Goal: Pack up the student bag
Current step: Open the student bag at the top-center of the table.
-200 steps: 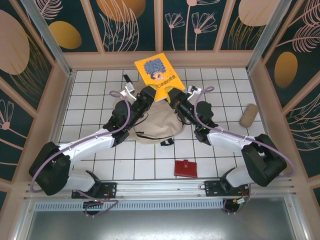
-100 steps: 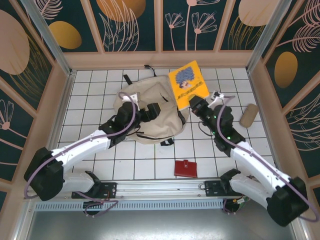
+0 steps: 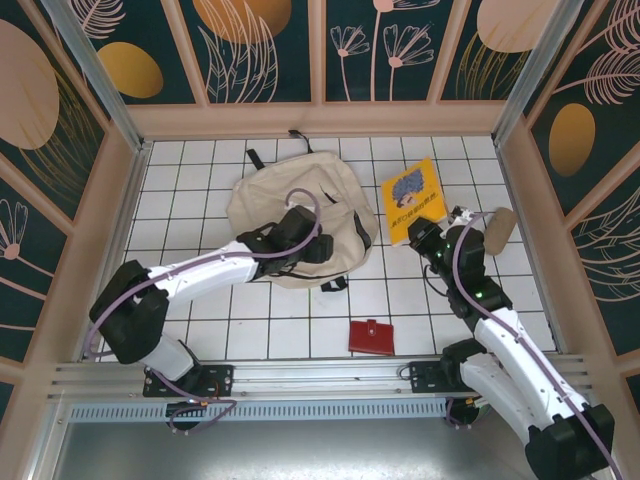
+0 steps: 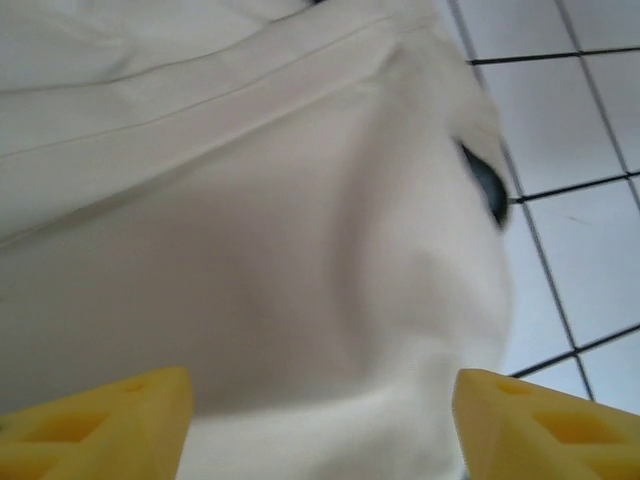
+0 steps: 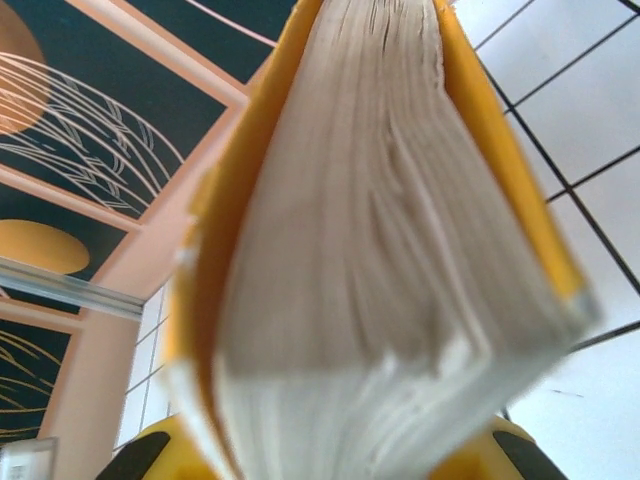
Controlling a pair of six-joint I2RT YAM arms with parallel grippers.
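Left wrist view: the left gripper [image 4: 320, 420] has its yellow fingertips [image 4: 110, 415] spread wide, and pale cloth of the bag [image 4: 250, 200] bulges up between them. No fold looks pinched, so I read it as released and pressing close on the cloth. From above, that gripper [image 3: 318, 245] sits on the near right part of the bag [image 3: 262, 205], which lies slumped flat on the tiled table [image 3: 190, 180], left of centre and toward the back.

The right gripper [image 5: 330, 450] is clenched on a thick yellow book [image 5: 370, 250], page edges facing the camera. From above, it [image 3: 425, 235] holds the book [image 3: 413, 198] above the tiles just right of the bag, apart from it.

The bag is probably light, limp and saggy, so it will fold instead of lifting as one piece. A rim of the opening or a seam looks like the best place to take hold, though no mouth can be made out here. A tan pouch [image 3: 497, 230] lies just right of the right arm, and a red wallet [image 3: 371, 336] lies near the front. Neither blocks the way from book to bag. The closed-looking cloth is the likelier obstacle.
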